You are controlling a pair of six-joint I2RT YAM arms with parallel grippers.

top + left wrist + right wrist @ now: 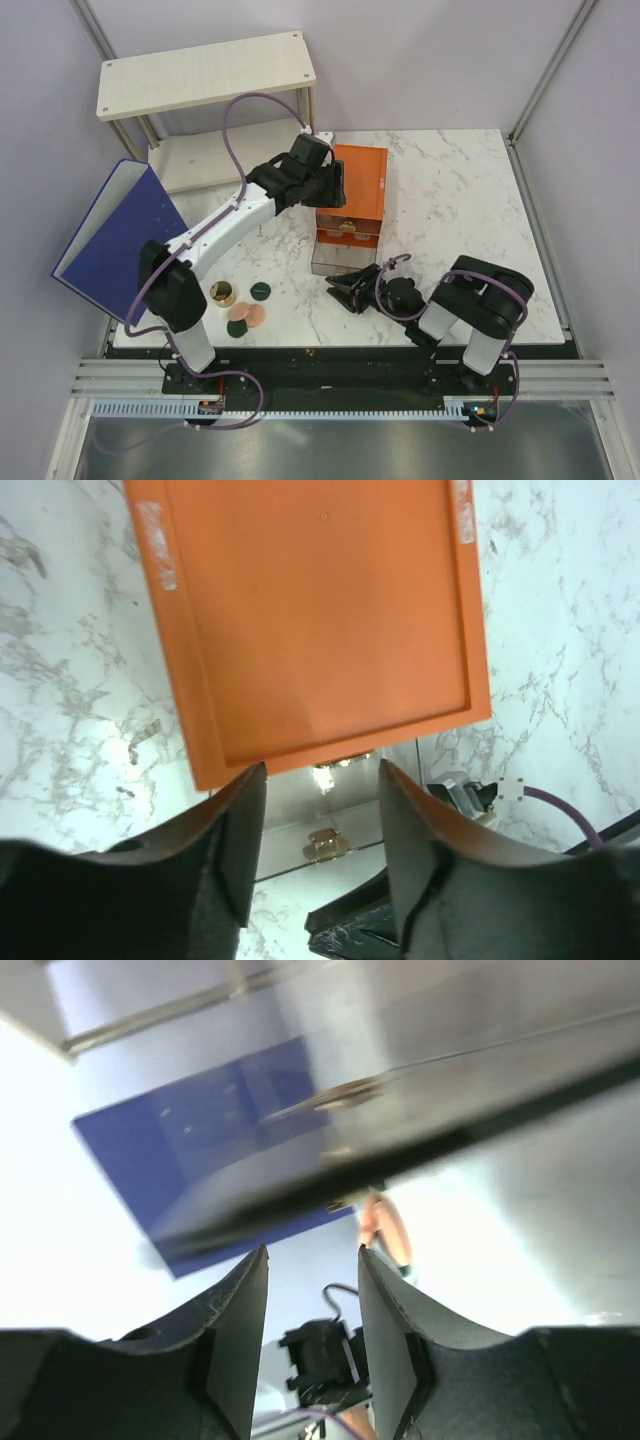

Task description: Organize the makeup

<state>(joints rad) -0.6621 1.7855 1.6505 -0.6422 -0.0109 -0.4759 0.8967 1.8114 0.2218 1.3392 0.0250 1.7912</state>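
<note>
The left arm reaches from 7 o'clock across the white marble-patterned table to the orange plastic drawer box, which stands a little toward 12 o'clock from the table's middle. The left gripper hangs over the box's 9 o'clock side. In the left wrist view its two dark fingers are spread apart with nothing between them, released, and the flat orange lid fills the picture beyond them. A clear drawer is pulled out from the box toward 6 o'clock. Small gold-coloured handles are fixed to the drawers' fronts.

The right gripper lies low at 6 o'clock of that drawer, near its front edge and pointing toward 9 o'clock. Its fingers are parted and grasp nothing. The right wrist view is blurred — the drawer's dark edge and the blue panel behind it can be made out.

The makeup still on the table sits in a loose group near 7 o'clock, just beside the left arm's lower link. A gold-rimmed jar is at the group's 9 o'clock end, and a dark green round compact lies near it toward 3 o'clock. A peach disc lies below them, toward 6 o'clock, with a second dark green round compact touching its 8 o'clock edge.

A big blue binder stands open and tilted at the table's 9 o'clock edge. A pale wooden two-tier shelf sits at 11 o'clock.
</note>
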